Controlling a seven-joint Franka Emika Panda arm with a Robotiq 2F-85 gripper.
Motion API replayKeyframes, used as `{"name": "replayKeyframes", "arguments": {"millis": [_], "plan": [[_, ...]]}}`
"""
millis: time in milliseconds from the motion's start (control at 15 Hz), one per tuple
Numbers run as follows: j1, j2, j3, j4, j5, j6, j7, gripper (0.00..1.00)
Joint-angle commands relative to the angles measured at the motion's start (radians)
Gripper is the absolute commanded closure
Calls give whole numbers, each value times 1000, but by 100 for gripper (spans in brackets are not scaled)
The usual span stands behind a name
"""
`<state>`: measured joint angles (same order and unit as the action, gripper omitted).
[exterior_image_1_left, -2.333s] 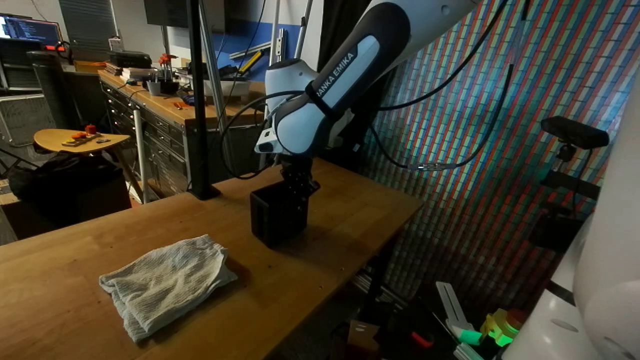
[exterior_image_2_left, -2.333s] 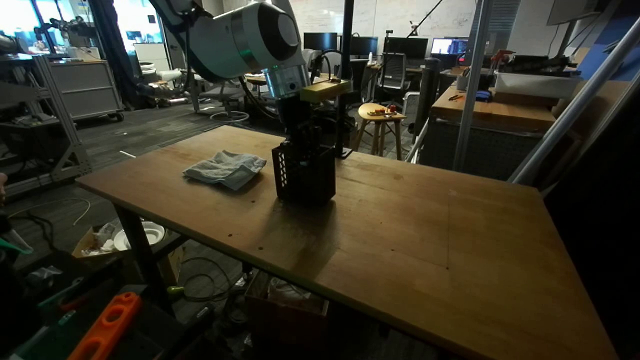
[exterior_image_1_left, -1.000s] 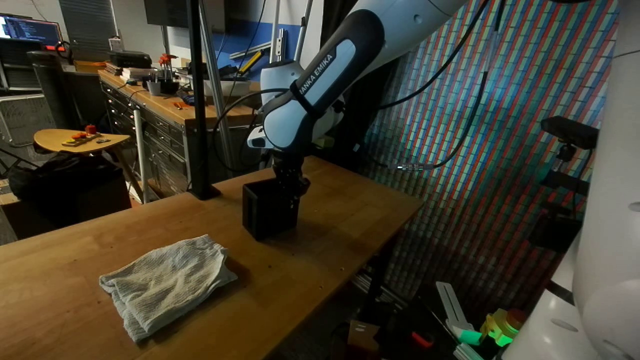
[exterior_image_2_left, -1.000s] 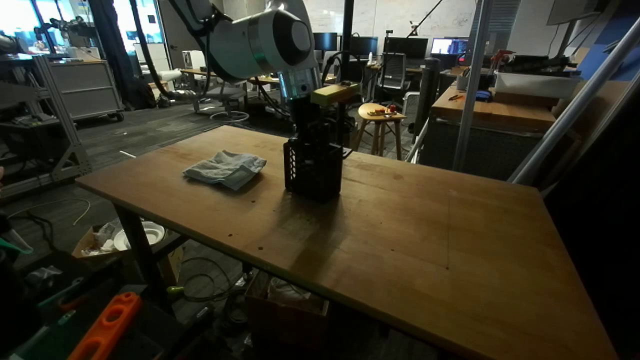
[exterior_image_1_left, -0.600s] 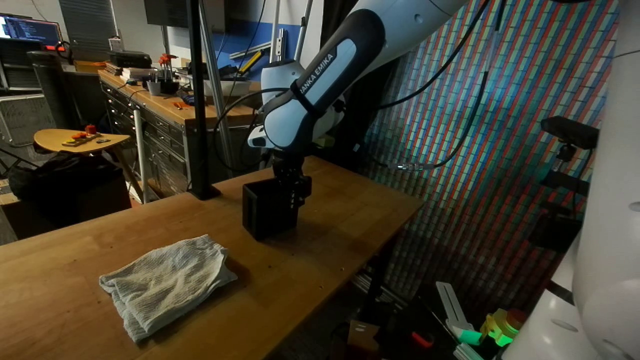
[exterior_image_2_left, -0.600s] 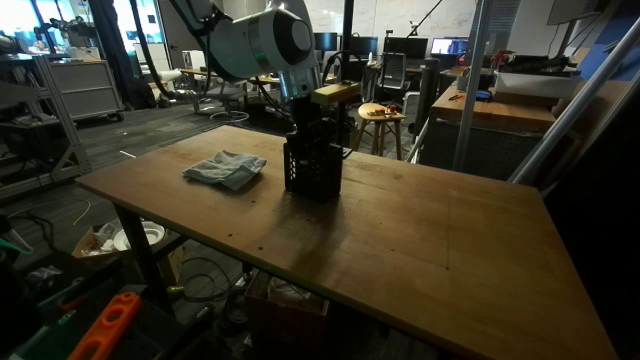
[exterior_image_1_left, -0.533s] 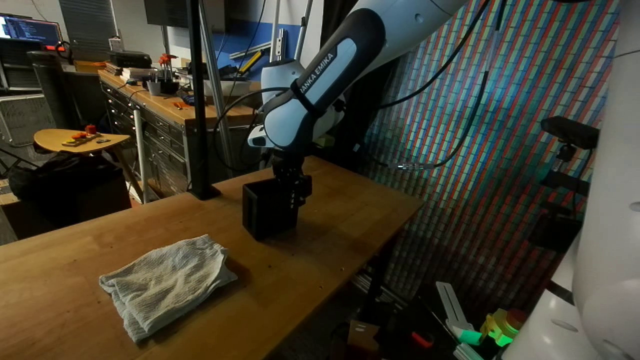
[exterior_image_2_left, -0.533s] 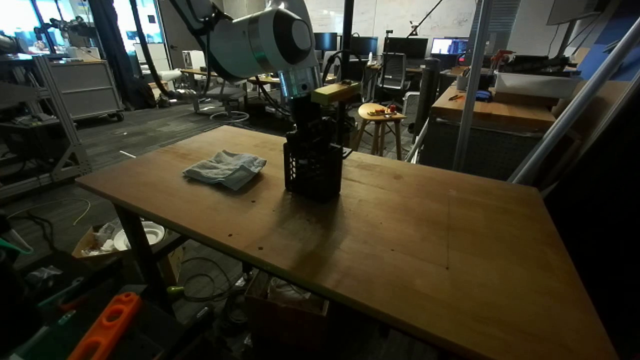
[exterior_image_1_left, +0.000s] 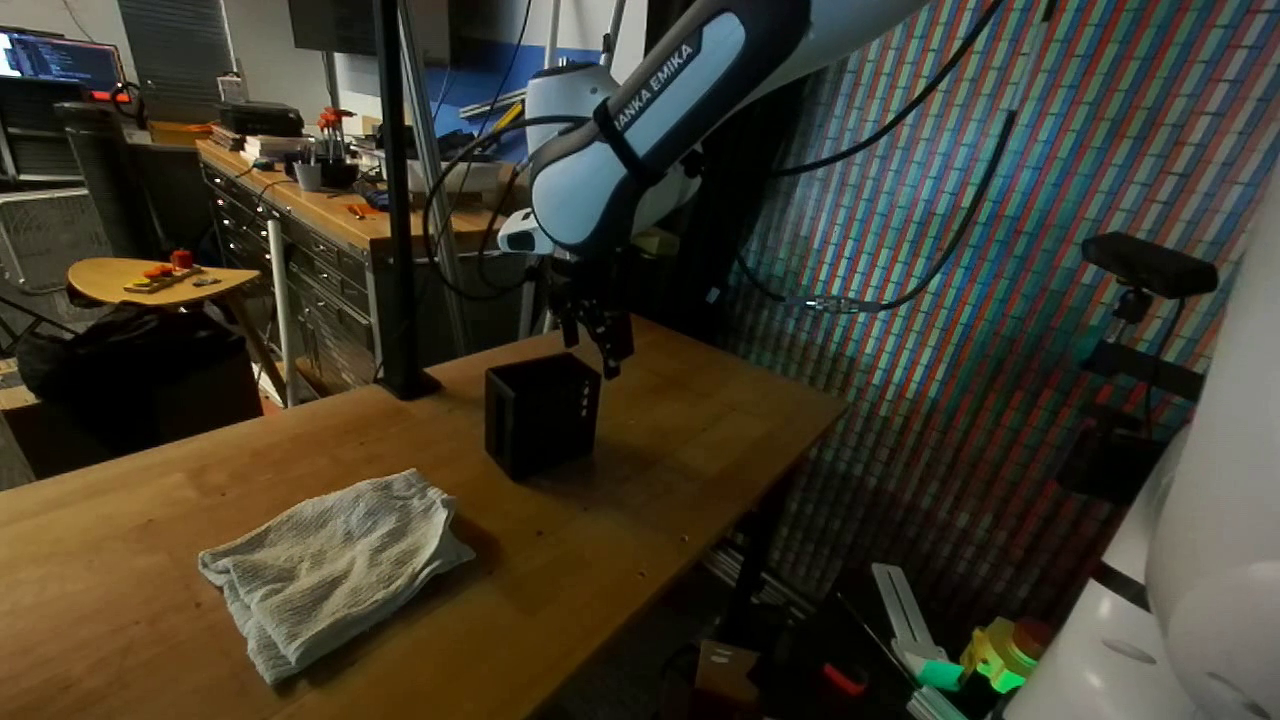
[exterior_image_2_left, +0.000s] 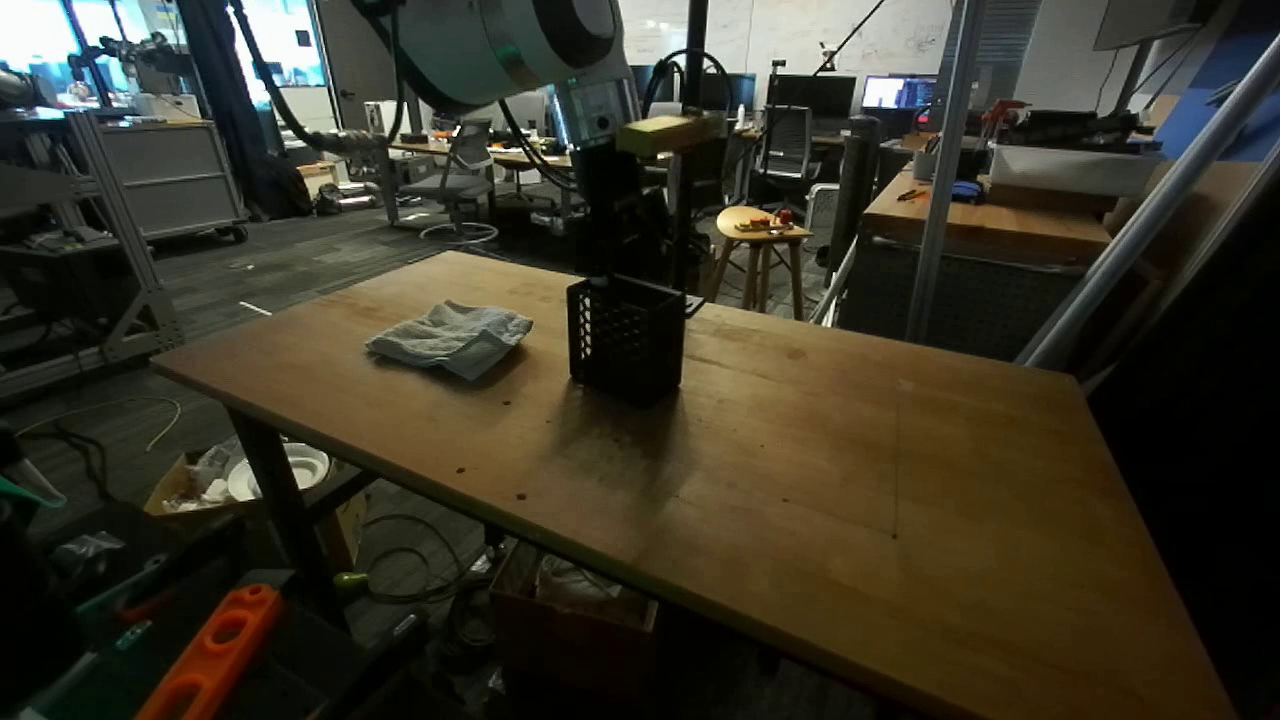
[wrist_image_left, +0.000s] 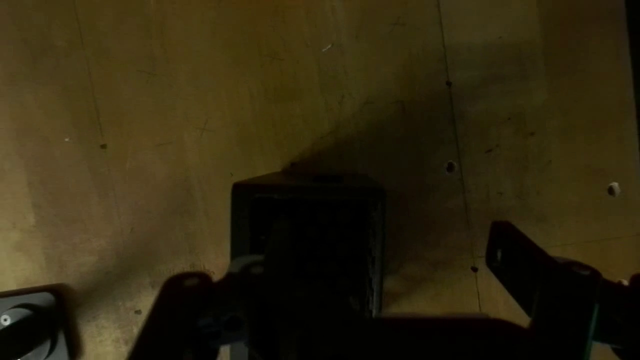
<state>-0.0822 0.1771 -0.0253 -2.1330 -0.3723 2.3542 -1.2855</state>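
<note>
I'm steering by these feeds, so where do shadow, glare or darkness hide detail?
Wrist view: dim, the inside of the black rectangular plastic crate nearly black and the black angular fingers near-silhouettes; in an exterior view, shadow darkens the brown wooden table in front of the crate, and glare washes out the glass windows; in both exterior views, the creased pale cloth shows clearly.

One black basket (exterior_image_1_left: 525, 425), one cloth (exterior_image_1_left: 340, 570), two gripper fingers (wrist_image_left: 560, 290), one wooden stool (exterior_image_1_left: 105, 277).

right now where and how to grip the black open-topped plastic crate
Likely best: a top wall edge of the black open-topped plastic crate, from straight above, jaws astride it. The crate stands upright on the brown wooden table and its walls look thin.
</note>
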Motion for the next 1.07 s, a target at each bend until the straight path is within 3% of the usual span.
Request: {"name": "replayKeyframes", "arguments": {"millis": [0, 400, 733, 800, 1000], "plan": [[19, -122, -2, -51, -7, -59, 59, 0], [30, -299, 0, -102, 156, -213, 237, 0], [55, -460, 3, -179, 252, -306, 468, 0], [57, -369, -14, -119, 219, -292, 385, 0], [71, -432, -15, -160, 230, -303, 451, 0]]}}
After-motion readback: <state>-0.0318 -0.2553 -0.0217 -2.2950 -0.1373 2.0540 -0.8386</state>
